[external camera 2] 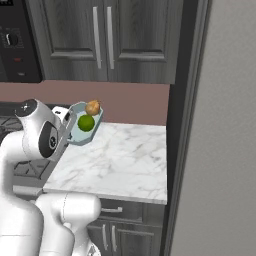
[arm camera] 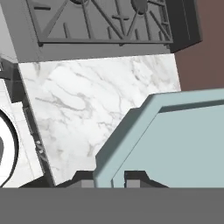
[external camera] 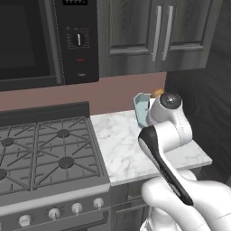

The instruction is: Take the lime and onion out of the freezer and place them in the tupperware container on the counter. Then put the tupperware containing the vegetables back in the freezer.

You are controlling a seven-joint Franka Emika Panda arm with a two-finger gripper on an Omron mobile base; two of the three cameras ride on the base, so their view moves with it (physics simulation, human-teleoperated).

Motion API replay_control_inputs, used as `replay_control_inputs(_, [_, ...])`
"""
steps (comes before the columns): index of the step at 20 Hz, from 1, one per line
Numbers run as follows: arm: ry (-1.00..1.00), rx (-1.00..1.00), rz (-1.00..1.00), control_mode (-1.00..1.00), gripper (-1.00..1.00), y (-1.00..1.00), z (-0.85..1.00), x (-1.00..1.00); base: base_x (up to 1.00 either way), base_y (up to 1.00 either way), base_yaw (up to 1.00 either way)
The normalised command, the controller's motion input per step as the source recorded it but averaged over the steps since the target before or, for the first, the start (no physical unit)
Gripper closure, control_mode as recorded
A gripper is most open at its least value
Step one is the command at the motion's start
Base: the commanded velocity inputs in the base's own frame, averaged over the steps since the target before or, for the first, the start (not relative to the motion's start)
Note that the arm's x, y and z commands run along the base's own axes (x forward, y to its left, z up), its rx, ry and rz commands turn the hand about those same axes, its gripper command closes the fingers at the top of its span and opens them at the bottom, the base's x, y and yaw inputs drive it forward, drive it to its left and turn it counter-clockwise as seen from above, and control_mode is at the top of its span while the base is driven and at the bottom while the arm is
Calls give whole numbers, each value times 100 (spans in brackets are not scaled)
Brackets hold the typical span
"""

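HAND: the hand [arm camera: 110,178] is clamped tight on the rim of the tupperware [external camera 2: 74,131] | POSITION: tupperware is held clear above the table [external camera 2: 120,160], near the back wall | ORIENTATION: tray is tilted, open face turned toward the freezer [external camera 2: 220,150] | CONTENTS: lime [external camera 2: 86,122] and onion [external camera 2: 92,107] are carried inside, touching

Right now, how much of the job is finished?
Done: the lime and onion sit in the container. In hand: the hand is shut on the container's rim, holding it tilted above the counter. Left: putting it in the freezer.
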Motion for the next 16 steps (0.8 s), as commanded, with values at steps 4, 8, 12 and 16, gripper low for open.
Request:
replay_control_inputs(4, [0,-5,12,-100,100,-2,34,-36,0,0,0])
replay_control_inputs(8, [0,-4,9,-100,100,-8,30,-38,0,0,0])
replay_control_inputs(12, [0,-6,8,-100,100,-14,26,-32,0,0,0])
replay_control_inputs(16, [0,-5,7,-100,100,-18,18,-29,0,0,0])
